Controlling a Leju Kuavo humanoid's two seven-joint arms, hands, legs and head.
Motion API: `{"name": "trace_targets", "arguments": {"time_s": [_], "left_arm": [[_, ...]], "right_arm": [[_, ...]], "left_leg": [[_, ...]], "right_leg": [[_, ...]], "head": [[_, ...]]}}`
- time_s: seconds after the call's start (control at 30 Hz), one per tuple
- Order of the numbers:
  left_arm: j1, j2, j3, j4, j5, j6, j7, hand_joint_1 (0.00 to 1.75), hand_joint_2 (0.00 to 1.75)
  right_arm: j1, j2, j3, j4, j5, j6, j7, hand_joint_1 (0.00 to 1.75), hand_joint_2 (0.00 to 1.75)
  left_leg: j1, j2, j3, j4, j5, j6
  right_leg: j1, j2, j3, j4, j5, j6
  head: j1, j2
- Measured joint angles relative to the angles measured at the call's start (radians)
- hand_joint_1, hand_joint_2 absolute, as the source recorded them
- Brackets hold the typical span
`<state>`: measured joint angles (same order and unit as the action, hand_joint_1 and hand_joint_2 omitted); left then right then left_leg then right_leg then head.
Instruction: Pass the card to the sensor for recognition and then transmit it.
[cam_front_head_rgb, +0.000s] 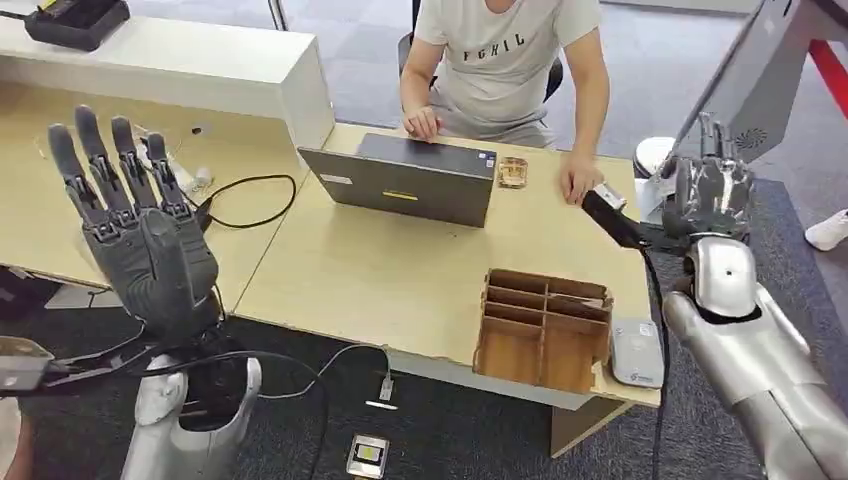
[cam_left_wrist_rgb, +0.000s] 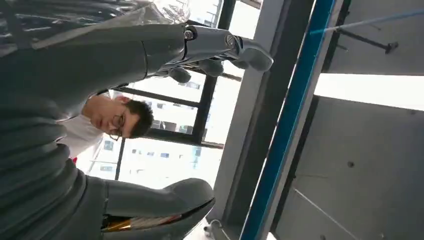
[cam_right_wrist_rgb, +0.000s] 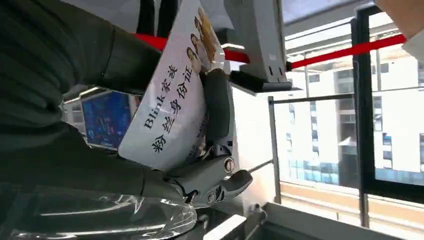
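My right hand is raised at the right end of the desk, just below a grey terminal on a stand. It holds a white card printed with black characters and small portraits, pinched between thumb and fingers. In the right wrist view the card sits close beside the terminal's grey body and a blue screen. My left hand is held up at the left with fingers spread and nothing in it; its thumb and fingers stand apart.
A person sits behind the wooden desk at a grey laptop, one hand near my right hand. A wooden compartment box and a small white device stand at the front right. Cables lie at the left.
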<state>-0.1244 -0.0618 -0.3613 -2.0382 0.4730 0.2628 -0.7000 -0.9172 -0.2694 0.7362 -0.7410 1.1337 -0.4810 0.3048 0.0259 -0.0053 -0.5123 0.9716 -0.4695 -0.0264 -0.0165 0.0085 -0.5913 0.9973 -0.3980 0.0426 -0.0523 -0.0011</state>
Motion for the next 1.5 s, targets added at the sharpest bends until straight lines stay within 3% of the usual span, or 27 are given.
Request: {"name": "trace_targets", "arguments": {"time_s": [0.2,0.53,0.73,1.03,1.5], "left_arm": [[0.035,0.016,0.015,-0.032,-0.029,0.046,0.000,0.00,1.75],[0.055,0.059,0.021,-0.100,-0.058,0.158,0.000,0.00,1.75],[0.060,0.081,0.020,-0.125,-0.048,0.177,0.000,0.00,1.75],[0.055,0.103,0.013,-0.135,-0.041,0.201,0.000,0.00,1.75],[0.060,0.118,0.007,-0.159,-0.056,0.216,0.000,0.00,1.75]], "right_arm": [[0.201,-0.082,-0.100,-0.199,-0.077,-0.051,0.015,1.75,1.75],[0.401,-0.114,-0.235,-0.391,-0.152,-0.116,0.010,1.75,1.75],[0.479,-0.113,-0.277,-0.428,-0.186,-0.158,-0.003,1.75,1.75],[0.549,-0.107,-0.321,-0.441,-0.208,-0.164,-0.012,1.75,1.75],[0.611,-0.080,-0.367,-0.358,-0.206,-0.208,-0.025,1.75,1.75]], "left_leg": [[0.000,0.001,0.000,0.000,-0.002,0.001],[0.000,0.001,0.000,-0.001,-0.001,0.000],[0.000,0.000,0.000,-0.001,-0.001,0.000],[0.000,0.001,0.000,-0.001,-0.001,0.000],[0.000,0.001,-0.001,-0.001,-0.001,0.000]], "right_leg": [[0.000,0.001,0.000,-0.001,0.000,0.000],[0.000,0.001,0.000,-0.001,0.000,0.000],[0.000,0.000,0.000,-0.001,0.000,0.000],[0.000,0.000,0.000,-0.001,-0.001,0.000],[0.000,0.001,0.000,-0.001,-0.001,0.000]], "head": [[0.000,0.000],[0.000,0.000],[0.000,0.000],[-0.001,0.000],[0.000,0.000]]}}
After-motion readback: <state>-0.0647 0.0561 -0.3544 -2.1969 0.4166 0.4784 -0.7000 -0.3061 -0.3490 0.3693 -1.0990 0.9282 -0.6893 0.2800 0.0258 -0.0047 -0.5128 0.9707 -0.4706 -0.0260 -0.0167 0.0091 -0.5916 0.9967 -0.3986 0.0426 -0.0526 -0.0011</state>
